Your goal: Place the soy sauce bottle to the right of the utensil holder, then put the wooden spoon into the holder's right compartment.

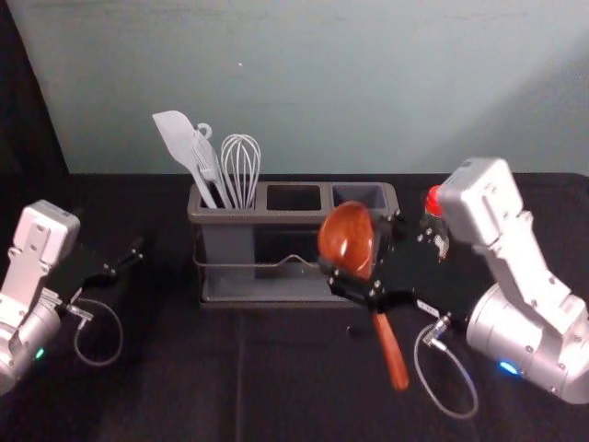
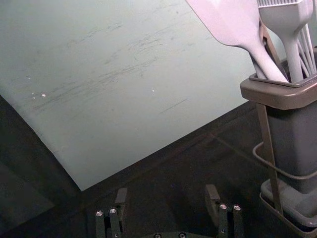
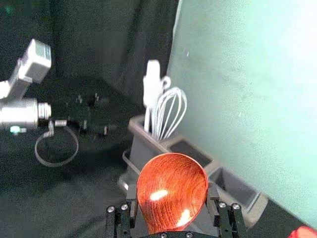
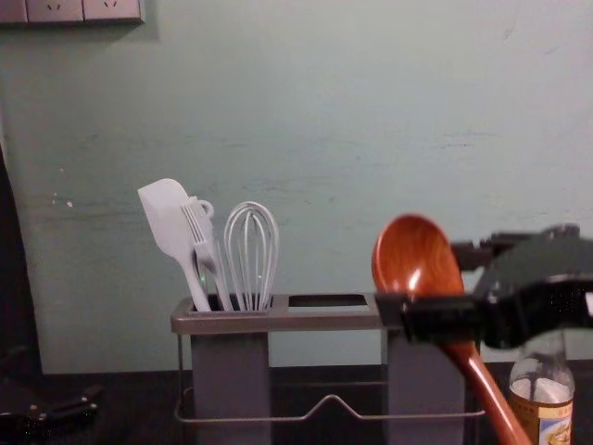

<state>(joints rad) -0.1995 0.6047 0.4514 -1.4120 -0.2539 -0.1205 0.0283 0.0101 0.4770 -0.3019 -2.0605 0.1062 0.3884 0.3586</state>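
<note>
My right gripper is shut on the wooden spoon, held bowl up and handle slanting down in front of the utensil holder's right part. In the right wrist view the spoon's bowl sits between the fingers of my right gripper. The soy sauce bottle stands right of the holder, partly behind the right arm; its red cap shows in the head view. Left of the holder, my left gripper is parked; in its wrist view the left gripper is open around nothing.
A white spatula, a brush and a whisk stand in the holder's left compartment. Its middle and right compartments have open tops. Behind the dark-covered table rises a pale green wall.
</note>
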